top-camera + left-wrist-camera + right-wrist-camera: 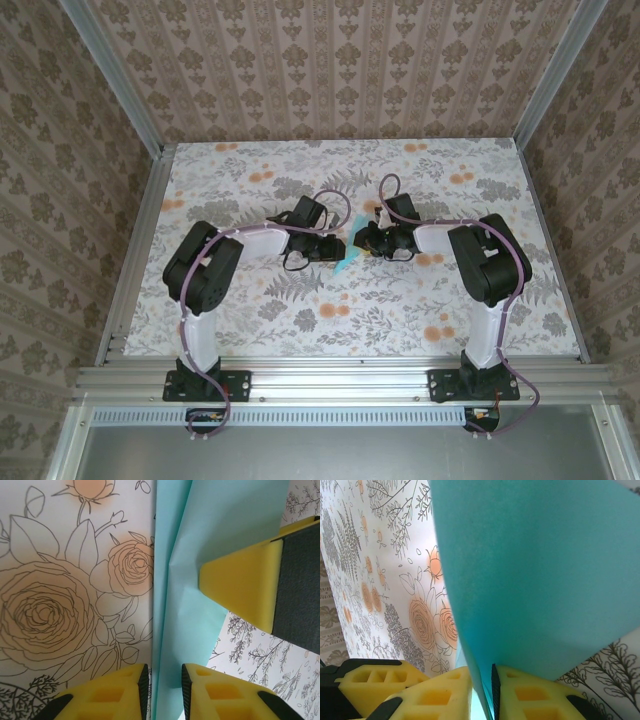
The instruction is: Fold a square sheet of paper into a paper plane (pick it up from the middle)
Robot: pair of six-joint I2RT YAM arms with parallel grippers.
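So, biggest thing first: the floral counter [400, 320] runs across the whole workspace, boxed in by patterned walls [340, 60], with an aluminium rail [340, 380] along the near edge. Both arms are bolted on that rail, and the left arm [205, 270] and right arm [490, 260] both bend in toward the middle of the counter, so their ends nearly meet there. The left tool [333, 252] and the right tool [366, 240] sit just beside each other, and the turquoise paper [346, 263] pokes out between and slightly below them as a small pointy sliver. The right wrist view is the clear one: that tool is part open around the paper, which comes up out of the gap between the two yellow fingers [520, 695] as a big tilted sheet covering most of the view. From the left wrist cam the paper lies over the flower print with a lengthwise crease running down into the narrow gap between that tool's fingers. The strip sits right in that gap, but honestly I can't tell whether the pads are actually squeezing it or just sitting either side. One yellow finger of the right tool also shows here, over the paper's right half.
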